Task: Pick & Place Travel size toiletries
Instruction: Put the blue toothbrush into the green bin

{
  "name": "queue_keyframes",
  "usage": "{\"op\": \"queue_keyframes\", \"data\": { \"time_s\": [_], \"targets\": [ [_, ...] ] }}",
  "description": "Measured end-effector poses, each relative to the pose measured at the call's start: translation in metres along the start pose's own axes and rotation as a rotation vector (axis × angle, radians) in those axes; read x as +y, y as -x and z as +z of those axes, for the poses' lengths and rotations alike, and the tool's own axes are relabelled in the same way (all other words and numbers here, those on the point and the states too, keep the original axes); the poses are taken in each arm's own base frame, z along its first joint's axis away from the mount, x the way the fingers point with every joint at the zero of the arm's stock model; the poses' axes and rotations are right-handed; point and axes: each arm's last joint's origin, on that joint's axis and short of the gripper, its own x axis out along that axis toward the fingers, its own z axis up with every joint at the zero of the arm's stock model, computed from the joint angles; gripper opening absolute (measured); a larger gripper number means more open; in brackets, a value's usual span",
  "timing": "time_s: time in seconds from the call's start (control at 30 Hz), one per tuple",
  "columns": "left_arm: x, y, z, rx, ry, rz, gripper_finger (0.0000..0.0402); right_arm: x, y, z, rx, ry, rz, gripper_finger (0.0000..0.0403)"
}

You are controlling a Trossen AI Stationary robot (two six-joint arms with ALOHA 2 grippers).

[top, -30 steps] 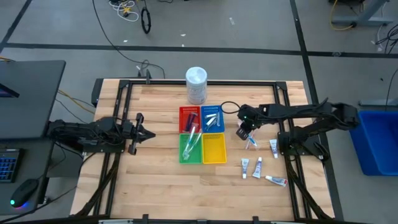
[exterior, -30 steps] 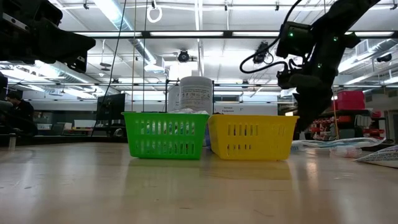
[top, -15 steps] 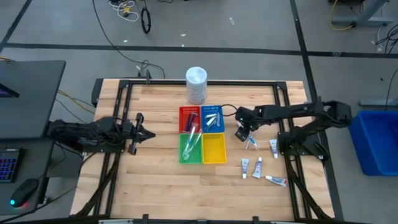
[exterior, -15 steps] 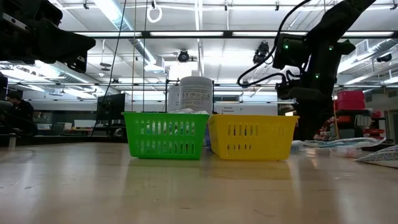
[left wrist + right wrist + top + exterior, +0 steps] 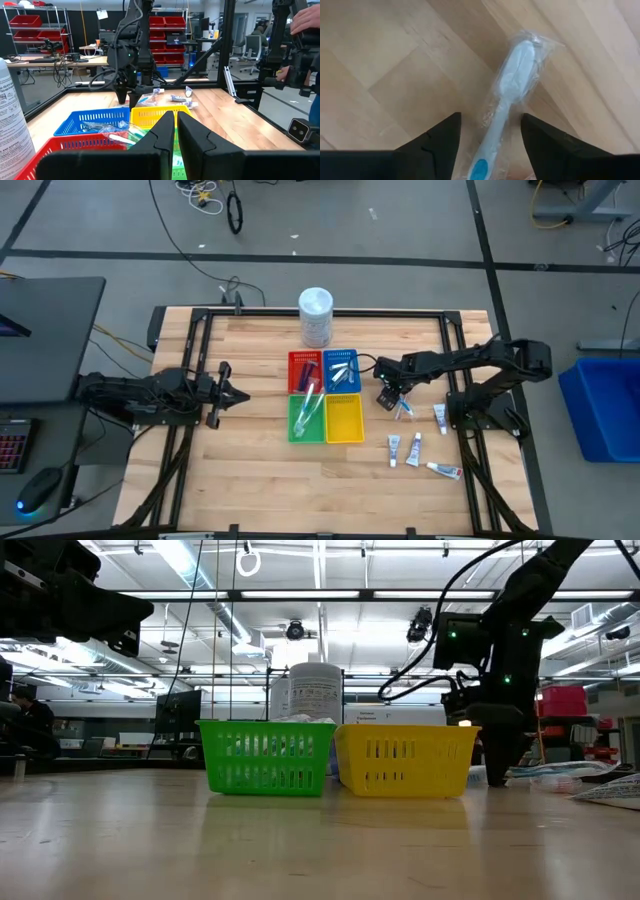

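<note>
Spanning pale wood planks, table (image 5: pixel 250 470), grey floor (image 5: pixel 100 240) around.

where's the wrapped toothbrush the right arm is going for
In the high view the wrapped toothbrush lies on the table right of the yellow tray, directly under the open right gripper, whose fingers straddle its handle.

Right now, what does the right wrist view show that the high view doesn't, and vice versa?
Right wrist only: the toothbrush is in a clear wrapper, lying on the table between the open right gripper's fingers.
High only: the four trays, tub, four tubes, and the left gripper, shut, waiting on the left.
Both: the right gripper low over the toothbrush, not yet gripping it.
</note>
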Motion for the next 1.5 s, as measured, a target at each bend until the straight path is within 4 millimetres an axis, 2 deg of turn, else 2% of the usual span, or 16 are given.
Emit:
{"op": "queue_keyframes", "data": {
  "time_s": [0.53, 0.9, 1.13, 1.5],
  "targets": [
    [0.0, 0.0, 0.0, 0.0, 0.0, 0.0, 0.0027, 0.0015, 0.0016, 0.0032, -0.004, 0.0, 0.004, 0.0126],
    [0.0, 0.0, 0.0, 0.0, 0.0, -0.001, 0.0027, 0.0016, 0.0018, 0.0035, -0.006, 0.0, 0.004, 0.0079],
    [0.0, 0.0, 0.0001, 0.0, 0.0, -0.001, 0.0027, 0.0016, 0.0018, 0.0036, -0.007, 0.0, 0.003, 0.0064],
    [0.0, 0.0, 0.0, 0.0, 0.0, 0.0, 0.0027, 0.0025, 0.0025, 0.0047, -0.018, -0.001, 0.023, 0.0062]
  ]
}}
